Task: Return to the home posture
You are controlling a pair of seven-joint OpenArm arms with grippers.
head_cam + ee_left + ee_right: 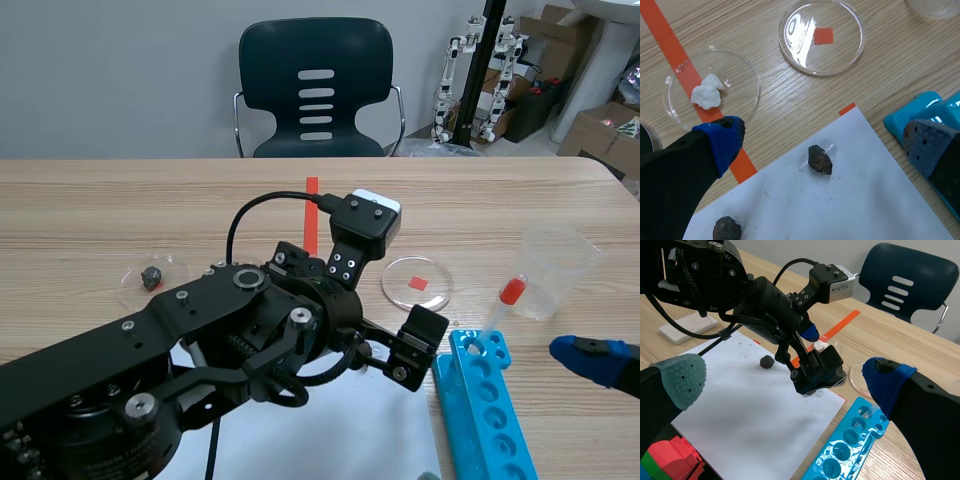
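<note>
Nearest, the right gripper (785,381) stands wide open with nothing between its pads. It sits low at the right side of the scene view, near the blue rack (490,420). Red and green blocks (672,462) lie close beside its grey-green pad.

Ahead of it lies the white paper (740,410). The left arm (150,370) reaches in over the paper from the left toward the middle of the table. The left gripper (825,144) is also spread wide and holds nothing as it hovers above the paper. A dark stone (819,159) lies on the sheet below, between the fingers and untouched. A second stone (726,229) lies nearer the blue-padded finger, and the other finger hangs by the end of the rack.

A red-capped tube (503,305) stands tilted in the far end of the rack. Past the paper's edge a dish (747,75) holding a white lump (707,91) rests on the orange tape (662,27). A second dish (840,55), with an orange square seen through it, lies farther out. The clear cup (555,270) is near it on the right. A third dish (130,290), with a dark piece inside, lies well apart to the left. Beyond the table stands a dark chair (316,90).
</note>
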